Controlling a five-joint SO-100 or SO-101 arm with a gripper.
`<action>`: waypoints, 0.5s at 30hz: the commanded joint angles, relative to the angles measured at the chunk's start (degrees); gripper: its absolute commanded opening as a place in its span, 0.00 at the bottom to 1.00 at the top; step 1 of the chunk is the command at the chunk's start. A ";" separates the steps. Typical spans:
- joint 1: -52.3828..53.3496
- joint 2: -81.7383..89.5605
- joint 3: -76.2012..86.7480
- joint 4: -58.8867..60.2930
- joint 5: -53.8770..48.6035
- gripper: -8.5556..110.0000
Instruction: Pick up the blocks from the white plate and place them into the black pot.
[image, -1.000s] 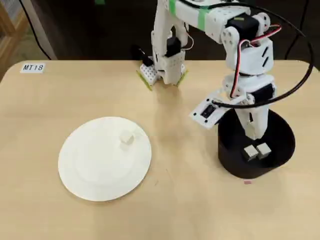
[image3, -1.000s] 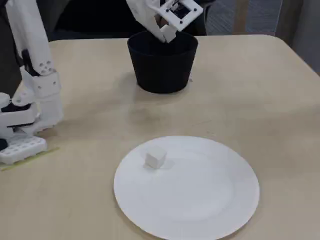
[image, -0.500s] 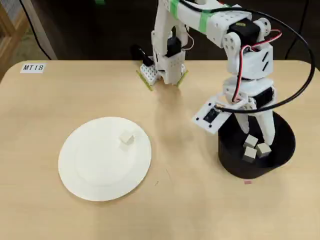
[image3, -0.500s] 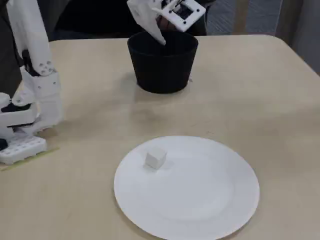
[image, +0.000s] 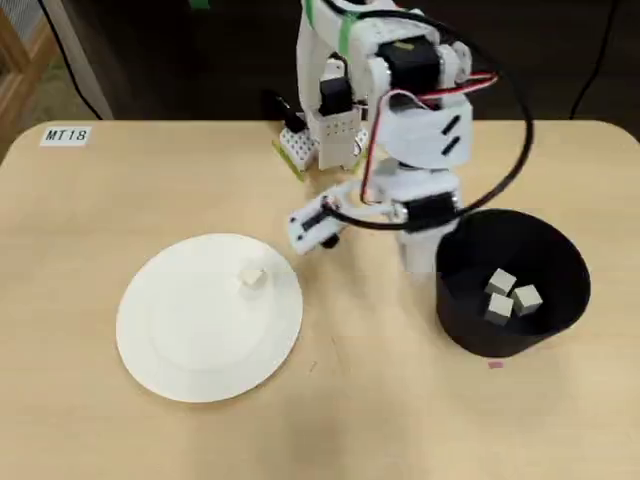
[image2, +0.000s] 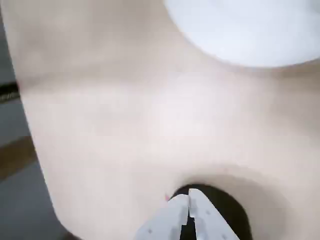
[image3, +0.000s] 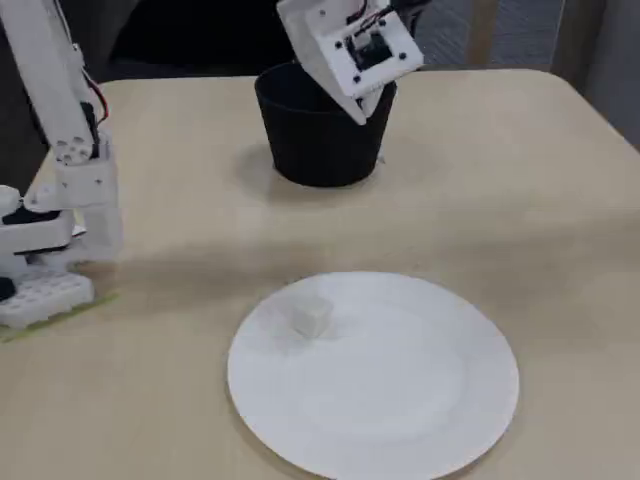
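One small pale block (image: 252, 277) (image3: 310, 316) lies on the white plate (image: 190, 340) (image3: 400, 400), near its far edge in the overhead view. Three more blocks (image: 500, 282) rest on the bottom of the black pot (image: 470, 335) (image3: 310, 150). My gripper (image: 415, 258) (image2: 189, 199) hangs just outside the pot's left rim in the overhead view, between pot and plate. In the wrist view its fingertips (image2: 177, 205) meet with nothing between them, so it is shut and empty. That view shows the pot (image2: 230, 210) below the tips and the plate (image2: 250, 30) at the top right.
The arm's white base (image: 325, 130) (image3: 45, 250) stands at the table's back edge on a perforated mount. A label reading MT18 (image: 66, 135) is stuck at the table's far left corner. Bare wooden tabletop (image: 370, 400) lies between plate and pot.
A third block dropped from the gripper into the pot. The arm then swung left, out from over the pot toward the plate, with the gripper empty.
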 joint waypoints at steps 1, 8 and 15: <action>6.77 3.60 -0.09 5.71 0.09 0.05; 17.93 20.13 21.45 -0.62 2.99 0.05; 22.50 22.68 30.85 -4.66 7.47 0.05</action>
